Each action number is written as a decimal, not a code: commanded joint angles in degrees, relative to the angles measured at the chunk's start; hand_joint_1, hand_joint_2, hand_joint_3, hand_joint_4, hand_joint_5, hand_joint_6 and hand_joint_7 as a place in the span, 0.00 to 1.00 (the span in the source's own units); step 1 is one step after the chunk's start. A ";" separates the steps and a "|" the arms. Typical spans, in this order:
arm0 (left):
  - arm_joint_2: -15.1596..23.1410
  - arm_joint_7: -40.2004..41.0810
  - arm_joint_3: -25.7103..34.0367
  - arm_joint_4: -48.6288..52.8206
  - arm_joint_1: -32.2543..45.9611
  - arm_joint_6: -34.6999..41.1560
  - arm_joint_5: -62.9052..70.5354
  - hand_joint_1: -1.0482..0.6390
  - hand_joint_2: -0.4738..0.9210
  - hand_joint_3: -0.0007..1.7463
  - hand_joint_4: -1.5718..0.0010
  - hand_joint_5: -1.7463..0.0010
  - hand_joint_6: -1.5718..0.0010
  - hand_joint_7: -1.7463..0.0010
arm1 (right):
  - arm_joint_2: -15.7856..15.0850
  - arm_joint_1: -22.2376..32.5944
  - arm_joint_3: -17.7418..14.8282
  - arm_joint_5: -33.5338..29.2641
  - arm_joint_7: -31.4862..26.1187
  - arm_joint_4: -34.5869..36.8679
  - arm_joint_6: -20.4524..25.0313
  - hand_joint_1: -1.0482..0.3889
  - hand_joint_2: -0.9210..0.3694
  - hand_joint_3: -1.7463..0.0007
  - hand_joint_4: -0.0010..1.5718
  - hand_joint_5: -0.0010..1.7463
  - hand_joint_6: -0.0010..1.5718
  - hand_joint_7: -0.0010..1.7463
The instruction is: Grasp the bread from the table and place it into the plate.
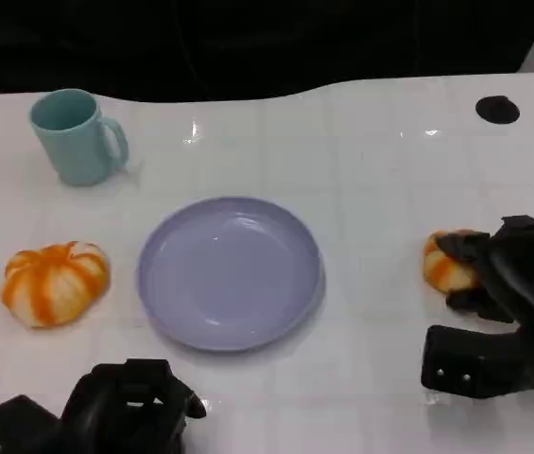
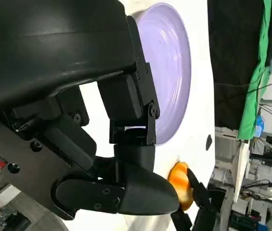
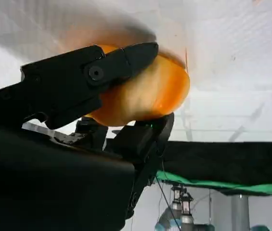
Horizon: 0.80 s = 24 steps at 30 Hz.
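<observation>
Starting at the left, we see a teal mug (image 1: 77, 135) at the far side of the white bench (image 1: 380, 161), well apart from everything else and not part of our job. Nearer us lies an orange-and-white striped bread (image 1: 55, 283), untouched, just ahead of our left hand (image 1: 125, 409), which is held above the bench with fingers curled in on nothing; we judge it is parked to stay out of the way. In the middle sits the lilac plate (image 1: 230, 272), bare, placed between both breads so either arm can reach it. At the right, our right hand (image 1: 498, 284) is closing around a second bread (image 1: 448, 263): in the right wrist view fingers (image 3: 107, 72) close in on it from opposite sides, so we count it not yet grasped. That bread appears still at bench level, right of the plate, so the carry across is not yet done.
</observation>
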 commanded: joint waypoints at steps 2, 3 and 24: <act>0.34 0.75 0.20 -0.43 0.35 0.44 -0.32 0.00 0.72 0.39 0.00 0.30 0.08 0.60 | 0.09 -0.10 1.72 0.18 -3.55 1.40 -1.74 0.60 0.31 0.47 0.56 1.00 0.44 0.98; 0.36 0.65 0.22 -0.15 0.22 0.08 -0.26 0.00 0.72 0.39 0.00 0.30 0.08 0.60 | 0.18 -0.15 1.87 0.31 -3.62 1.27 -1.56 0.60 0.33 0.45 0.56 1.00 0.43 0.99; 0.46 0.70 0.26 0.95 -0.51 -0.35 -0.04 0.00 0.72 0.39 0.00 0.30 0.07 0.60 | 2.00 0.09 3.16 0.64 -9.64 -6.85 -6.87 0.59 0.45 0.32 0.61 1.00 0.45 1.00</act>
